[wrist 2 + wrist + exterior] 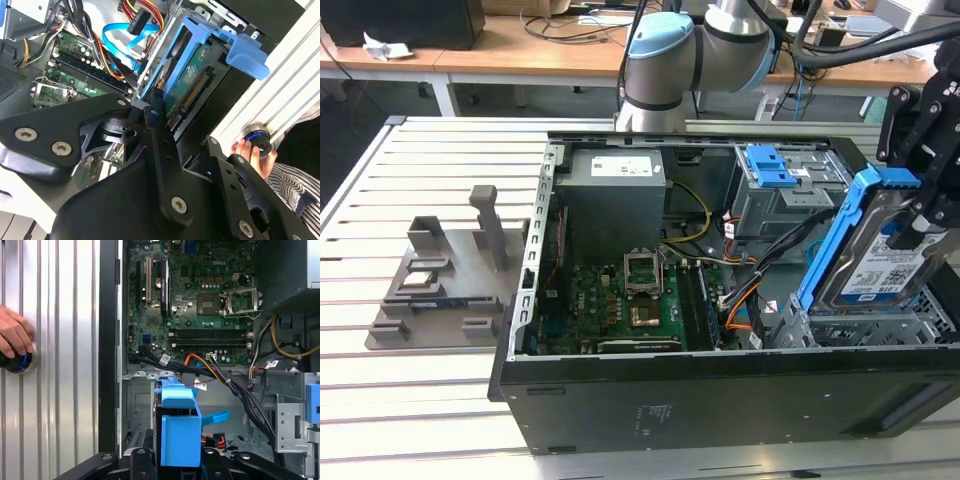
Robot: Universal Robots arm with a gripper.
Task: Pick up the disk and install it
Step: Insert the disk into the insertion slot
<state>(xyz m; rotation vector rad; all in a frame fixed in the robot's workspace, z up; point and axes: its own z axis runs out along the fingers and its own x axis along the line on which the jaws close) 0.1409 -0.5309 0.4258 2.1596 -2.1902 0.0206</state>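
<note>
Exterior view: pincer [920, 215] clamped on disk [875, 250], tilted above the computer case [720, 400] corner bay; best squared to bay before insertion.

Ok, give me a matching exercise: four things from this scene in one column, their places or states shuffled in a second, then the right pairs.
Things
1. disk
2. grey slotted stand
3. motherboard
4. person's hand

Places or states
A. flat on the floor of the open computer case
B. on the slatted table outside the case, at the exterior view's left
C. held on edge in the gripper, above the case's corner at the exterior view's right
D. resting on a round button with a blue ring

Pairs: 1-C, 2-B, 3-A, 4-D
</note>
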